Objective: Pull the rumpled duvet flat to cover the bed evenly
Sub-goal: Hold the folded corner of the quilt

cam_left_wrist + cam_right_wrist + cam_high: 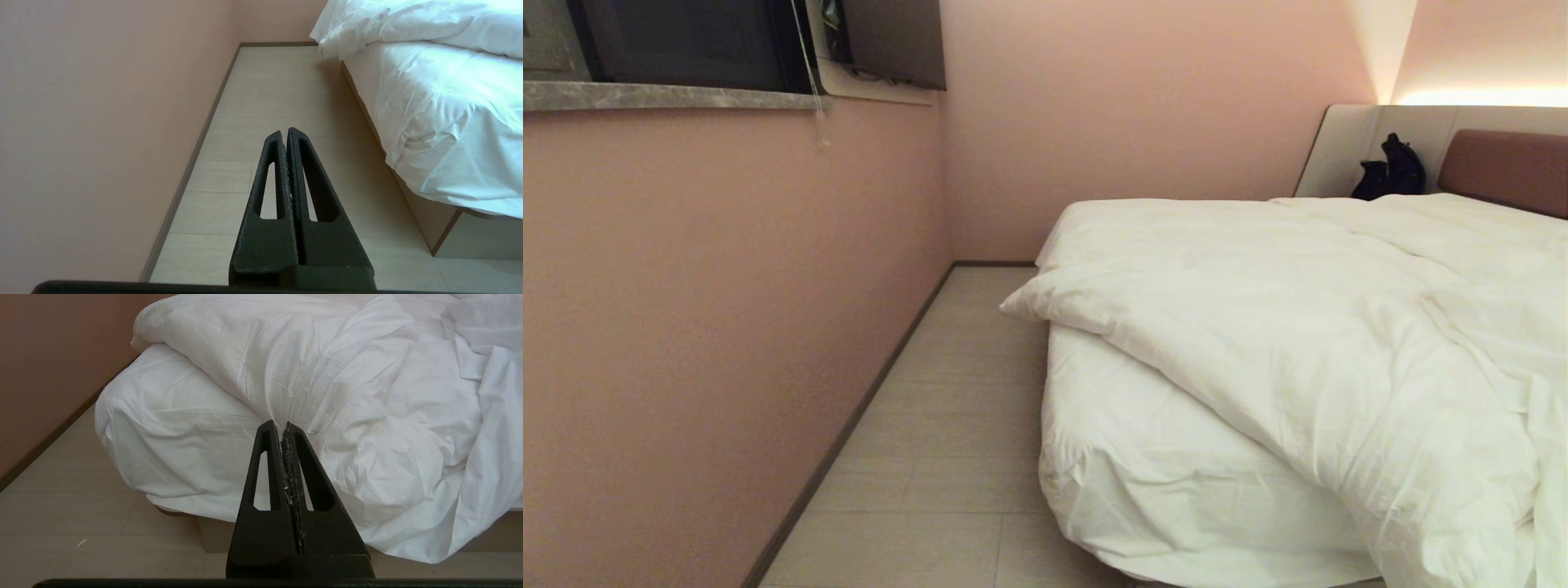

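The puffy white duvet (pixel 1258 327) lies rumpled and askew on the bed (pixel 1143 482). One corner juts past the mattress's left side, and the sheeted near-left corner of the mattress is bare. In the right wrist view the duvet (pixel 327 367) slopes down over the bed's foot toward the floor. My right gripper (pixel 282 425) is shut with nothing in it, short of the bed. My left gripper (pixel 284 130) is shut and empty over the floor beside the bed (pixel 441 134). Neither arm shows in the head view.
A pink wall (pixel 703 310) runs along the left, leaving a narrow strip of pale floor (pixel 947 425) between it and the bed. A brown headboard (pixel 1503 167) and a black bag (pixel 1392 167) sit at the far end. A window ledge (pixel 670 96) is high on the left.
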